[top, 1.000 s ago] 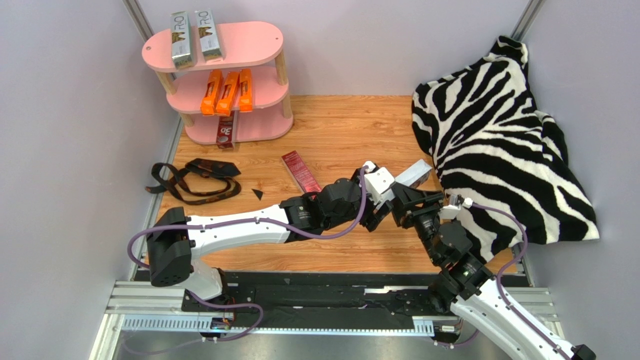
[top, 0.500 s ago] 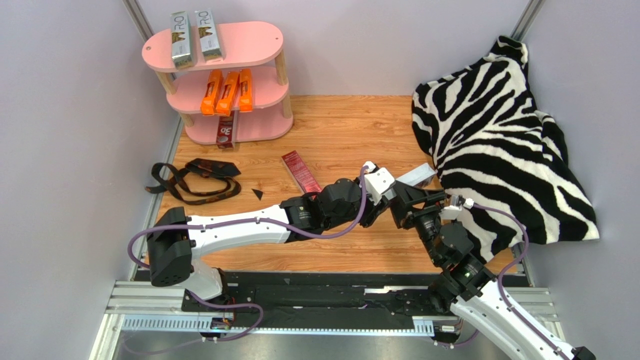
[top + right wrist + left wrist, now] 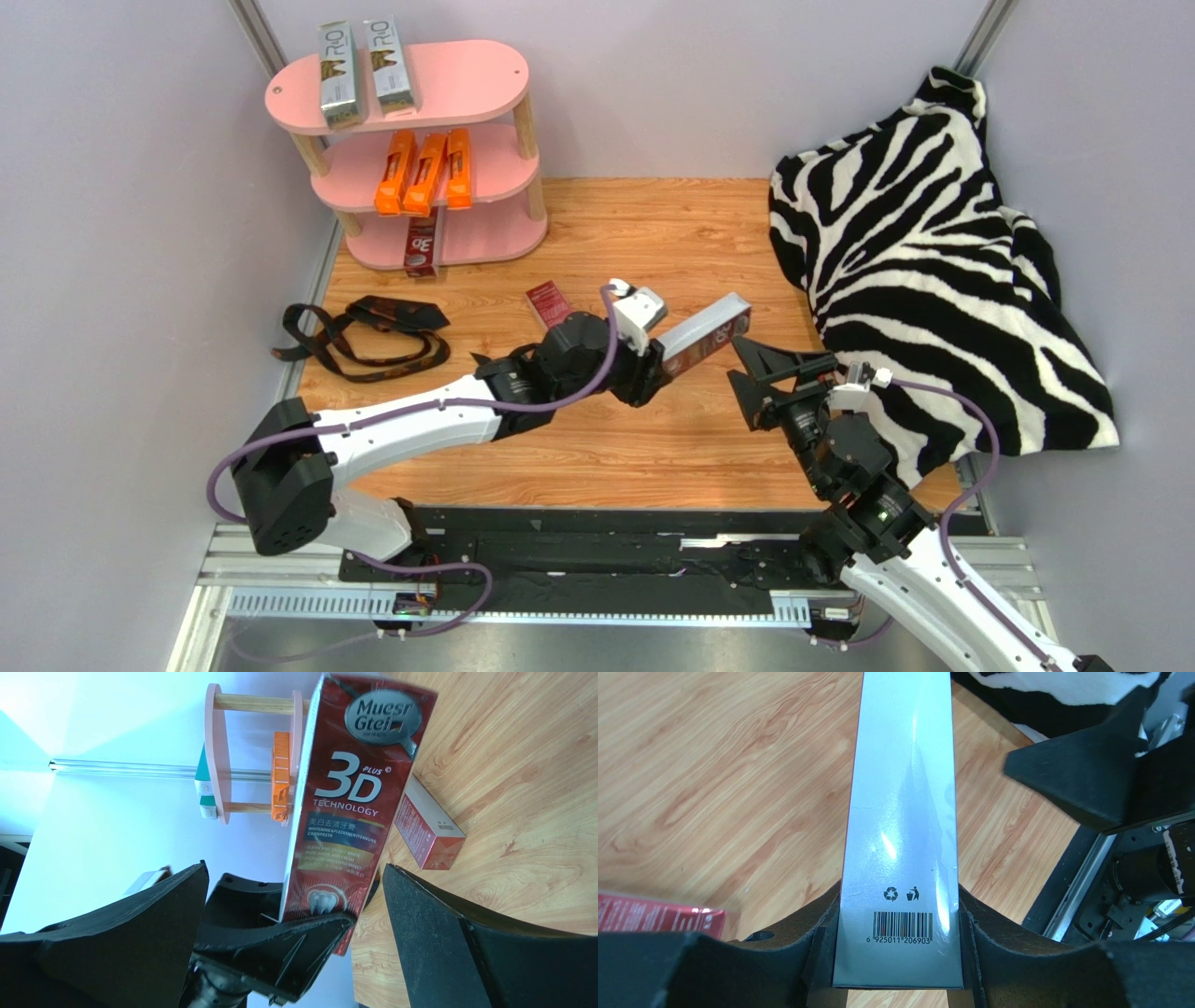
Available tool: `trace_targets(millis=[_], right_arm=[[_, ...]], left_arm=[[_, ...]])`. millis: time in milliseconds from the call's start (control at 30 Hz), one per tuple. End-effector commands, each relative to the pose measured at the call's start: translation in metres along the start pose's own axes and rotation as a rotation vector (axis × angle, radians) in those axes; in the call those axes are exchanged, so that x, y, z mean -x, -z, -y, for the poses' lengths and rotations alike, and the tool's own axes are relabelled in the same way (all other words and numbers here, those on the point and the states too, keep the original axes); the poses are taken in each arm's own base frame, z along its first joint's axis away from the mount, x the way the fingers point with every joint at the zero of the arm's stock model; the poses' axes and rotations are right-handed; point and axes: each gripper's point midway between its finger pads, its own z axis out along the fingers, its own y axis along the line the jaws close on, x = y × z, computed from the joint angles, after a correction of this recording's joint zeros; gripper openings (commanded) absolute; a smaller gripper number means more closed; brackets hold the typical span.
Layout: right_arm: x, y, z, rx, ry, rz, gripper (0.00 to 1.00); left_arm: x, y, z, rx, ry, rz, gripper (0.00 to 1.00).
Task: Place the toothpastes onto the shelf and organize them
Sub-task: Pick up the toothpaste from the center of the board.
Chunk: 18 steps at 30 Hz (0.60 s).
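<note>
My left end effector (image 3: 668, 364) covers the near end of the held dark red carton (image 3: 716, 325). My left arm (image 3: 421, 417) hides most of a second carton (image 3: 544, 297) mid-worktop. Boards of the shelf (image 3: 477, 70) cover most of a third carton (image 3: 418, 248).

A zebra-print cloth (image 3: 940, 266) lies crumpled over the right side of the wood-grain tabletop (image 3: 631, 238), rising into the far right corner and draping off the right edge. A black strap (image 3: 358, 336) lies in loose loops near the left edge, with a small black triangular scrap (image 3: 480, 361) just beside it. Pale grey walls (image 3: 140, 280) enclose three sides. A metal rail (image 3: 281, 574) runs along the near edge.
</note>
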Motion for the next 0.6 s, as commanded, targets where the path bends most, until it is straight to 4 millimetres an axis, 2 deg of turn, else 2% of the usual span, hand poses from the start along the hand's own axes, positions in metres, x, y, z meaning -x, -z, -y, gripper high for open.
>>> trace_targets(millis=[0,33,67,100,133,200,233,267,300,367,400,433,467,500,533,567], right_arm=[[0.012,0.004,-0.019,0.037,0.012,0.045,1.00],[0.012,0.005,-0.017,0.030,0.019,0.046,1.00],[0.012,0.005,-0.017,0.032,0.021,0.045,1.00],[0.012,0.005,-0.016,0.029,0.025,0.044,1.00],[0.012,0.006,-0.015,0.024,0.032,0.044,1.00],[0.012,0.006,-0.013,0.021,0.034,0.045,1.00],[0.012,0.006,-0.012,0.019,0.036,0.043,1.00],[0.011,0.006,-0.012,0.018,0.036,0.042,1.00],[0.011,0.005,-0.010,0.015,0.038,0.043,1.00],[0.010,0.005,-0.008,0.008,0.042,0.037,1.00],[0.010,0.005,-0.008,0.008,0.042,0.036,1.00],[0.010,0.005,-0.006,0.004,0.044,0.035,0.99],[0.009,0.005,-0.007,0.006,0.045,0.031,0.99],[0.008,0.005,-0.006,0.000,0.048,0.024,0.99],[0.008,0.005,-0.006,0.000,0.051,0.024,0.99],[0.008,0.006,-0.010,0.004,0.064,0.020,0.99]], left_arm=[[0.035,0.022,-0.001,-0.089,0.127,0.158,0.37],[0.039,0.027,-0.012,-0.077,0.147,0.180,0.37],[0.037,0.030,-0.013,-0.095,0.179,0.181,0.37],[0.029,0.032,-0.018,-0.097,0.196,0.179,0.37],[0.032,0.037,-0.028,-0.084,0.214,0.198,0.37],[0.025,0.045,-0.034,-0.101,0.261,0.209,0.37],[0.023,0.048,-0.045,-0.089,0.287,0.219,0.37],[0.021,0.052,-0.045,-0.114,0.305,0.220,0.37],[0.018,0.058,-0.056,-0.104,0.347,0.242,0.37],[0.019,0.066,-0.060,-0.140,0.378,0.274,0.37],[0.010,0.071,-0.074,-0.121,0.434,0.280,0.37],[0.007,0.075,-0.075,-0.144,0.448,0.279,0.37],[-0.002,0.078,-0.081,-0.142,0.470,0.284,0.37],[-0.001,0.084,-0.094,-0.119,0.504,0.307,0.37],[-0.006,0.088,-0.097,-0.132,0.517,0.302,0.37],[-0.011,0.094,-0.113,-0.101,0.538,0.322,0.37]])
